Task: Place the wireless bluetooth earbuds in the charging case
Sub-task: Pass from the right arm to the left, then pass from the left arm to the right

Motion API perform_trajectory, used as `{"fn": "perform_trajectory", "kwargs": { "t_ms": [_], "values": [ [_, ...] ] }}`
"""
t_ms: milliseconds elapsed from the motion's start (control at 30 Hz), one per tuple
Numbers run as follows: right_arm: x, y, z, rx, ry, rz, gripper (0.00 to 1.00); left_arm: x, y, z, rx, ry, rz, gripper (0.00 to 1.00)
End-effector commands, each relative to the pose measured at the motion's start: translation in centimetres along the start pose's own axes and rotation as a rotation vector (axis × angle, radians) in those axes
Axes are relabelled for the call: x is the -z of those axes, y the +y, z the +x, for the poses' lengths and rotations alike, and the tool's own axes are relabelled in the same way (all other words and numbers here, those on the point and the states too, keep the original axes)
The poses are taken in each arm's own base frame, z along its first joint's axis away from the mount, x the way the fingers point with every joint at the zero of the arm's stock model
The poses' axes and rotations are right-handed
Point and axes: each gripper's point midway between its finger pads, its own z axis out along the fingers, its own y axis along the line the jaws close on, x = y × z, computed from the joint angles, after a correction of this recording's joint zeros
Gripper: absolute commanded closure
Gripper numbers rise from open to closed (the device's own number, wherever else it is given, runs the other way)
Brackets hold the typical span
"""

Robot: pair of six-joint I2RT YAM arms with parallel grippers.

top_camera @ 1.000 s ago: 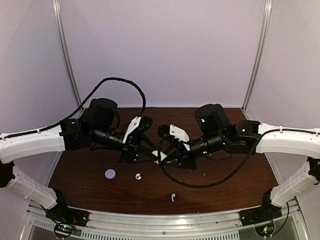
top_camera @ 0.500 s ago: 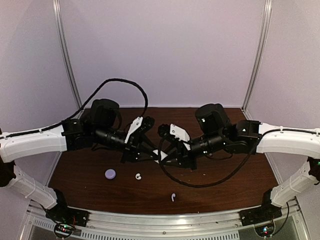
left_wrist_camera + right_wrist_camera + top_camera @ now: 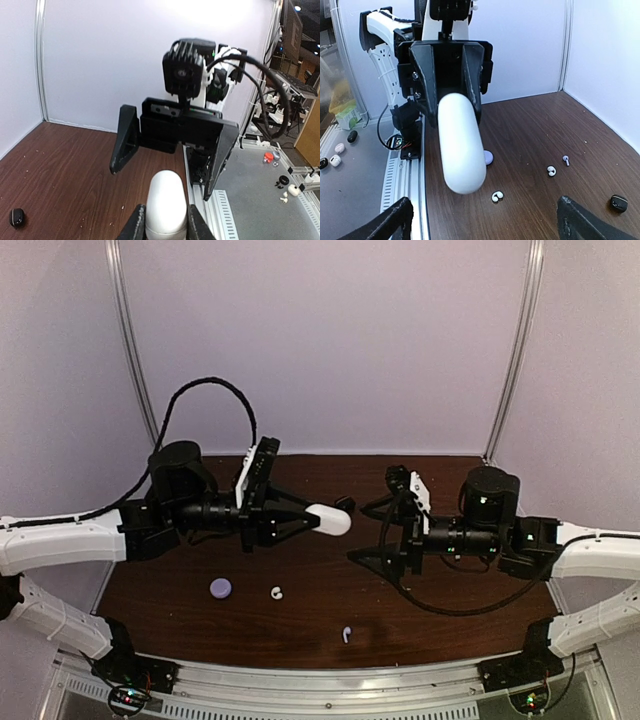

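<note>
The charging case (image 3: 333, 519) is a smooth white capsule, clamped at its left end by the left gripper (image 3: 312, 519) above the table's (image 3: 470, 625) middle. Near it lie a curled white earbud (image 3: 277, 592), a stemmed white one (image 3: 346, 634) and a lavender bud (image 3: 220, 588). On the right, the right gripper (image 3: 375, 515) gapes wide, empty.

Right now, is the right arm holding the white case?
No, the white case sits clamped in the left jaws; the right jaws stand open, apart from it.
</note>
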Motion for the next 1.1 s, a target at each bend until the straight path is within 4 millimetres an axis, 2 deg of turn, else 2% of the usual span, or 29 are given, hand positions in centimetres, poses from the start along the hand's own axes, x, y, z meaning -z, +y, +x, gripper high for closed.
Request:
{"fn": "perform_trajectory", "kwargs": {
  "t_ms": [0, 167, 300, 500, 667, 1067],
  "values": [
    [0.9, -0.3, -2.8, -0.048, -0.199, 0.015, 0.00, 1.0, -0.6, -5.4, -0.056, -0.227, -0.016, 0.94],
    [0.2, 0.6, -3.2, -0.031, -0.244, -0.058, 0.02, 1.5, -0.8, -6.4, -0.053, -0.322, -0.005, 0.94],
    [0.5, 0.8, -4.8, -0.064, -0.359, -0.087, 0.16, 1.9, -1.3, -6.3, -0.055, -0.373, 0.011, 0.94],
    [-1.1, 1.1, -6.1, -0.085, -0.407, -0.153, 0.28, 1.9, -1.6, -6.4, -0.060, -0.405, 0.006, 0.95],
    [-1.6, 1.2, -7.2, -0.092, -0.442, -0.175, 0.38, 1.8, -1.9, -6.3, -0.066, -0.412, 0.011, 0.95],
    [-2.7, 2.4, -8.1, -0.098, -0.453, -0.234, 0.48, 1.6, -1.9, -5.5, -0.062, -0.410, 0.013, 0.96]
  ]
}}
